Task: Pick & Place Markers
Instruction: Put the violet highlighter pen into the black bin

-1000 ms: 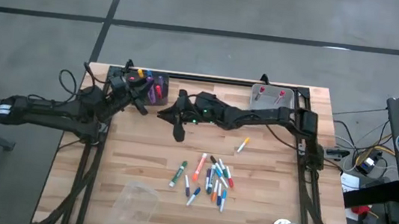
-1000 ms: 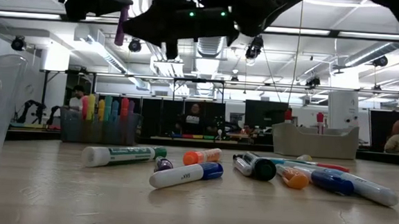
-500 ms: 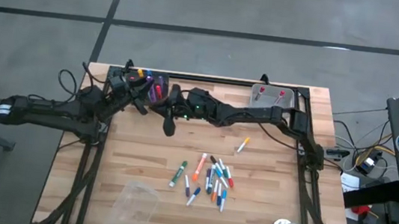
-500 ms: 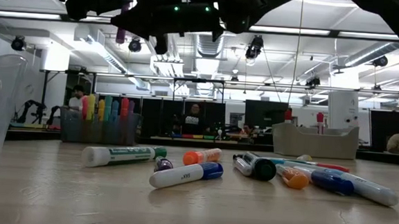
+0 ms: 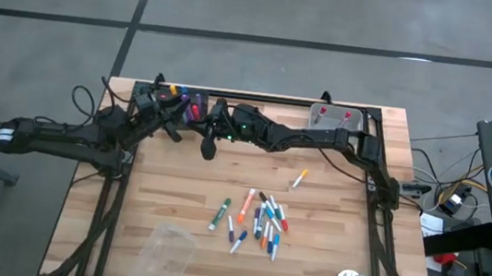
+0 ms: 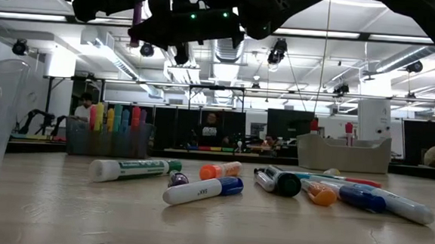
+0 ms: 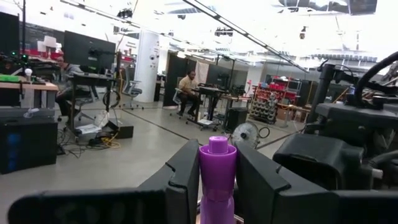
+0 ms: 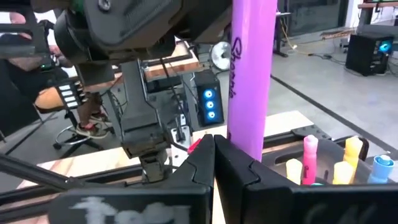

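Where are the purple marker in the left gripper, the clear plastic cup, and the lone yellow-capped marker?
Purple marker [image 7: 217,171]: left wrist view, on the barrel just below the cap tip.
Clear plastic cup [image 5: 165,257]: high view, on its side wall.
Yellow-capped marker [image 5: 300,179]: high view, mid-barrel.

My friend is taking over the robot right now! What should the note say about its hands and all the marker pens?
Left gripper: holding an upright purple capped marker, raised near the dark marker holder at the table's back edge.
Right gripper: shut, empty, close to the left one.
Done: several coloured markers stand in the holder.
Left: the purple marker is not yet in. A loose pile of markers lies mid-table, with a white-barrelled green marker and a yellow marker lying apart.
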Robot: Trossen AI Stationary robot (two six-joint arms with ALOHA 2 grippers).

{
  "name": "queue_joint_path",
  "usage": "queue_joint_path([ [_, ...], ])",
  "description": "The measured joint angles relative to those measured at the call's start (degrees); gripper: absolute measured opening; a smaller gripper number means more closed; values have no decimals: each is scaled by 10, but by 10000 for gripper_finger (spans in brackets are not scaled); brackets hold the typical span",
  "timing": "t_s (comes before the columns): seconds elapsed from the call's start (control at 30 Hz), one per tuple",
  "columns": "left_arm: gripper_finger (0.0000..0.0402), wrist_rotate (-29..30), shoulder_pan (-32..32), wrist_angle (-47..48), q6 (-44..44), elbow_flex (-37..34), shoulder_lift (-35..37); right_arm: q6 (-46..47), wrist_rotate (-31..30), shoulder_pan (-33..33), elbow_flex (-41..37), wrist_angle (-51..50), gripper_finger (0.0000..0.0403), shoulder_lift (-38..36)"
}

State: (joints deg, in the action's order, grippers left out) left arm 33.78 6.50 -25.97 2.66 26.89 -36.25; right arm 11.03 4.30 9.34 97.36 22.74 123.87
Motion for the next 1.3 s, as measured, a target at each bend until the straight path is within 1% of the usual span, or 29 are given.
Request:
queue_joint_path([
  [0.27, 89, -8, 0, 0, 3, 0, 0, 0, -1, 3, 0, -2, 8, 0],
  [0.37, 89, -9, 0, 0, 3, 0, 0, -1, -13, 4, 0, -3, 8, 0],
  [0.5, 89, -9, 0, 1, 3, 0, 0, -2, -15, 6, 0, -8, 8, 0],
  [0.63, 89, -9, 0, 3, 3, 0, 0, -4, -34, 6, 0, -15, 8, 0],
  [0.93, 89, -11, 0, 9, 3, 0, 0, -9, -43, 6, -1, -15, 8, 0],
  [1.07, 89, -11, 0, 11, 4, 0, 0, -7, -26, 7, -1, -15, 8, 0],
  [1.23, 89, -11, 0, 11, 1, 0, 0, -15, -23, 0, -1, -15, 8, 0],
  [1.3, 89, -10, 0, 11, -5, 0, 0, -23, -10, -3, -1, -14, 8, 0],
])
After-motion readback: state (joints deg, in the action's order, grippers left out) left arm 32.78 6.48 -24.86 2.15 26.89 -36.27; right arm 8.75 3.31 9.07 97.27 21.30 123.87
